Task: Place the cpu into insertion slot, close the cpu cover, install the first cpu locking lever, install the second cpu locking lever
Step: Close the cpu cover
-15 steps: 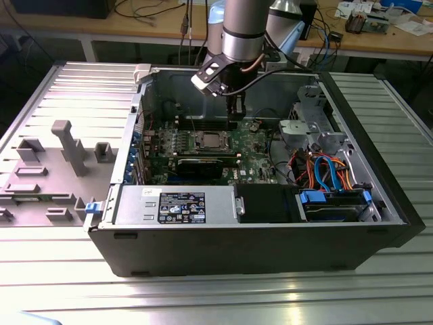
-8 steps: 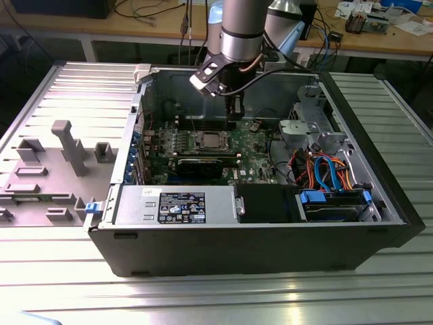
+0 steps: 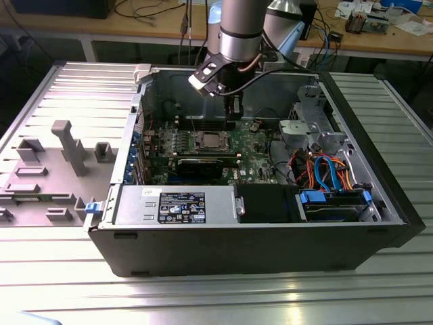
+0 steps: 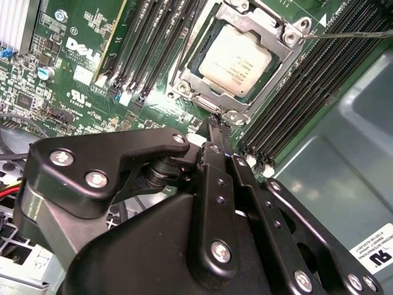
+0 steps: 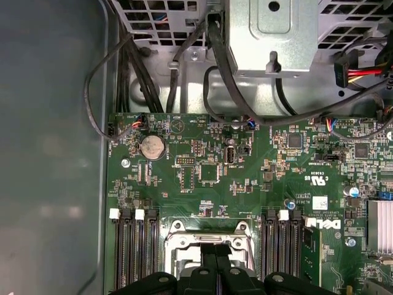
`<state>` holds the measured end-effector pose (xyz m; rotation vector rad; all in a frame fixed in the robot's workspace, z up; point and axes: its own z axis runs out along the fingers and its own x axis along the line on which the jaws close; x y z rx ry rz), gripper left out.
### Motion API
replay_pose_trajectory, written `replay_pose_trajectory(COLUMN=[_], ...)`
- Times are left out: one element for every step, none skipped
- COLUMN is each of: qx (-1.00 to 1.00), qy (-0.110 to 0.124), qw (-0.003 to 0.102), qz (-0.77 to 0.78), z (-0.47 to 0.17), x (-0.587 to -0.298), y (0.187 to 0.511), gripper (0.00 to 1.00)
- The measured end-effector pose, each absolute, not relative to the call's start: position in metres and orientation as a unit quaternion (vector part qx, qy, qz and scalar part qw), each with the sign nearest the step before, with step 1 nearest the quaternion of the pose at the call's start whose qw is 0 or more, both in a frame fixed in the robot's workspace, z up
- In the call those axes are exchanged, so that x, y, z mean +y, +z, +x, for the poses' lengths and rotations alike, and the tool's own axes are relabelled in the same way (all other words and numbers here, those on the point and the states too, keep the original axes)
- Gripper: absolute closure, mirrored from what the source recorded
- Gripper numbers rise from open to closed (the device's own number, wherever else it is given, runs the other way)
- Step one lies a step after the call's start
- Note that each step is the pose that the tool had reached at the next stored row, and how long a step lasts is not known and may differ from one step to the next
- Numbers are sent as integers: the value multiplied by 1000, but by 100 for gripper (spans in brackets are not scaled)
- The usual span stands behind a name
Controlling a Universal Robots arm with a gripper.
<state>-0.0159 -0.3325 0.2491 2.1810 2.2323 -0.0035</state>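
Ribbed aluminium table [image 3: 203, 298] carries an open black computer case [image 3: 237, 250] with a green circuit board [image 3: 260, 145] on its floor, and the arm's gripper [image 3: 234, 118] reaches down into the case above the board. In the second wrist view its black fingers [image 4: 212, 160] are pressed together, their tips just beside one edge of the insertion slot [image 4: 299, 26]. The cpu [image 4: 235, 61] lies flat in that slot with the cpu cover [image 4: 195, 81] lowered around it, and a thin wire lever [image 4: 350, 35] runs off from one corner.
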Motion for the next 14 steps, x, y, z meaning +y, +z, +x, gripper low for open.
replay_pose_trajectory(qx=[715,715,715,715,715,715,715,715,715,715,715,715,715,715], qy=[-1,-1,-1,-1,-1,-1,-1,-1,-1,-1,-1,-1,-1,-1], qw=[10,10,10,10,10,10,10,10,10,10,10,10,10,10], qz=[699,699,699,699,699,699,699,699,699,699,699,699,699,699], z=[-17,-18,-20,-21,-22,-24,-26,-28,-29,-32,-33,-34,-35,-37], x=[-333,-333,-333,-333,-333,-333,-333,-332,-332,-333,-332,-332,-333,-332], y=[249,249,249,249,248,248,248,248,248,248,248,248,248,248], gripper=[89,89,89,89,89,89,89,89,89,89,89,89,89,89])
